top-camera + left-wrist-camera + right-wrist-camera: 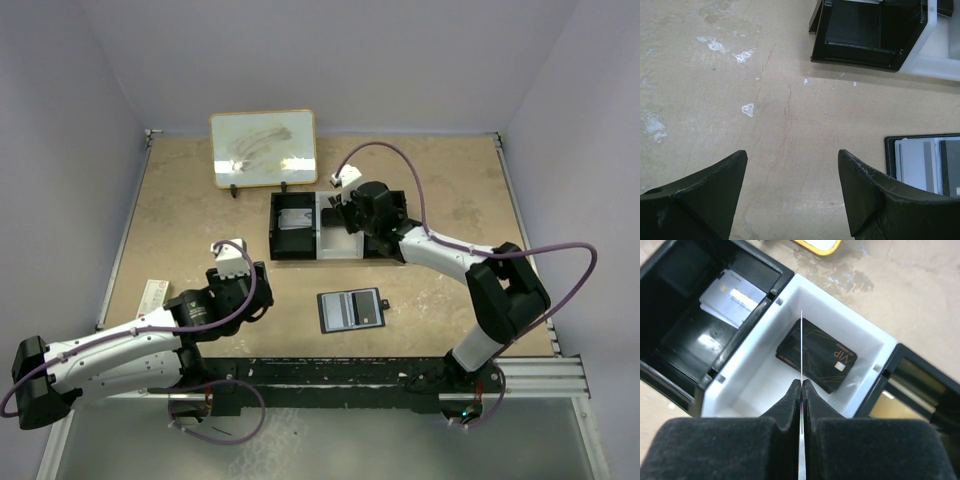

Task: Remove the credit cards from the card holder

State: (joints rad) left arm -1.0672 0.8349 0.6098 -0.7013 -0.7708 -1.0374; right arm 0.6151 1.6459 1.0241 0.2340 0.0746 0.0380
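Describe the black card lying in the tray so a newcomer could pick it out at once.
At the far middle of the table, before the small whiteboard, sits a three-compartment tray. In its white middle compartment a card lies flat. It is black with thin gold lines and VIP lettering, unlike the pale grey card in the neighbouring black compartment.

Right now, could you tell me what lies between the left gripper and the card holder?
Only bare tabletop: the left wrist view shows it between the left gripper and card holder.
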